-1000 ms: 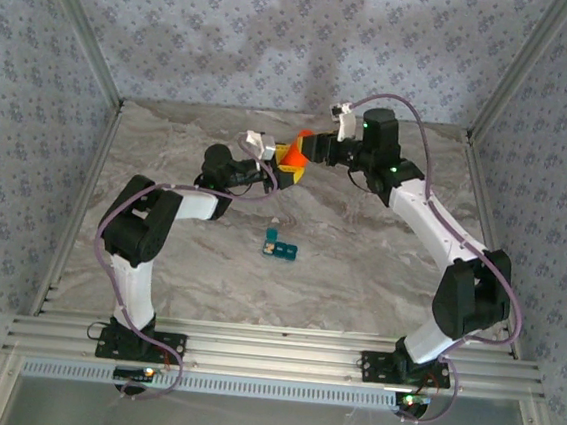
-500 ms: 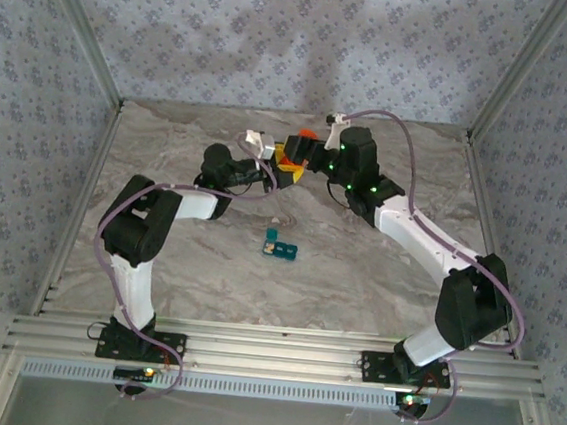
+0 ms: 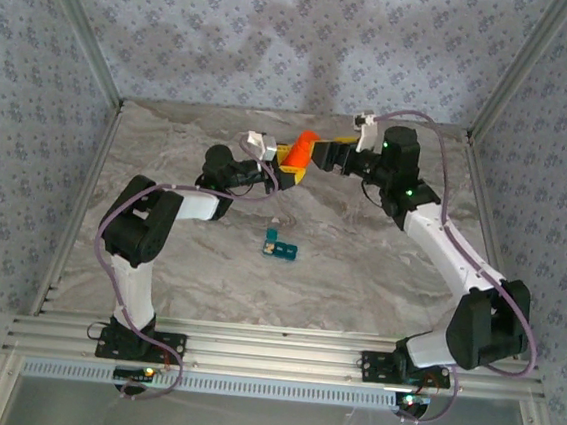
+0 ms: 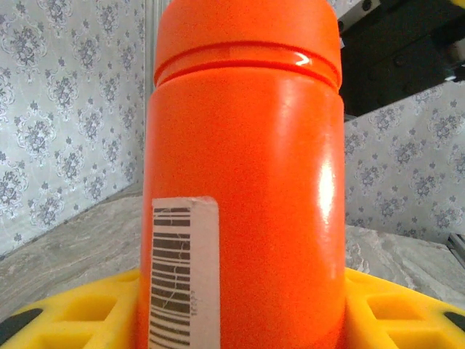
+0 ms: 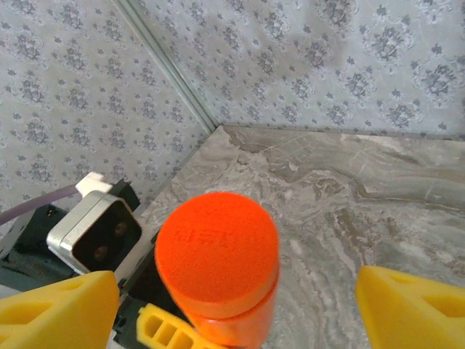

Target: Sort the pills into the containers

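An orange cylindrical bottle [image 3: 301, 148] with its orange cap [image 5: 216, 251] on is held off the table at the back centre, with my left gripper [image 3: 284, 164] shut on its lower body. Its barcode label [image 4: 183, 273] faces the left wrist camera, and the yellow fingers [image 4: 69, 316] flank it. My right gripper [image 3: 335, 155] hangs open just right of the cap, its yellow fingertips [image 5: 62, 309] wide on either side and clear of it. The teal-blue containers [image 3: 280, 244], a short strip of compartments, lie mid-table, nearer than both grippers.
Grey marbled tabletop [image 3: 378, 272] stretches around the strip. Patterned walls and metal frame posts [image 5: 163, 65] close in the back and sides. The left wrist camera housing [image 5: 98, 229] sits close beside the bottle.
The right gripper closed in over the bottle's cap half a second ago, then drew back to the right. The left gripper kept hold of the bottle, which now leans toward the right arm.
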`<state>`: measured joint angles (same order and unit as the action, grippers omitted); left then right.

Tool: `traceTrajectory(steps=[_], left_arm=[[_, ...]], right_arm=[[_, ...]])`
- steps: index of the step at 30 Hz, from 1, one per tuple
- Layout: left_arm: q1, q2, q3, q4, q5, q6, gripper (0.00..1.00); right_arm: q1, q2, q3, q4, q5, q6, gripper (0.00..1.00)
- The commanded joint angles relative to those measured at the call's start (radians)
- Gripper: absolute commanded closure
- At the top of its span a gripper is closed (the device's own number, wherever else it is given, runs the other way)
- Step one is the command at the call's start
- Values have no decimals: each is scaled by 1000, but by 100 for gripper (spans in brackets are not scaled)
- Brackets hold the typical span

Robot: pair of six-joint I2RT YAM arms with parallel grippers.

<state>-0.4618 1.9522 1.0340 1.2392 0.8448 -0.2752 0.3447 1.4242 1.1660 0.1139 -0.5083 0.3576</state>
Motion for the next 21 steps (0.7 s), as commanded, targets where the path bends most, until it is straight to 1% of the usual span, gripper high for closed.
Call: traceTrajectory(steps=[1,6,12,15,18,21], left_arm=[[2,-4,33,65,8,-6,100],[0,4,40,66,11,-13,100],[1,4,41,66,9,-13,100],[0,4,41,66,10,-14,100],[0,4,39,66,10,-13,100],[2,1,37,67,11,-12,100]], right_arm=[[-16,34,75,-43,-63,-56,16],[-7,72,125,-67,-95,-72,21],[14,132,195,-117,-98,-105,22],[22,156,223,-141,-98,-117,25],[28,171,241,-157,-97,-126,31],[32,178,247,-173,-88,-133,40]])
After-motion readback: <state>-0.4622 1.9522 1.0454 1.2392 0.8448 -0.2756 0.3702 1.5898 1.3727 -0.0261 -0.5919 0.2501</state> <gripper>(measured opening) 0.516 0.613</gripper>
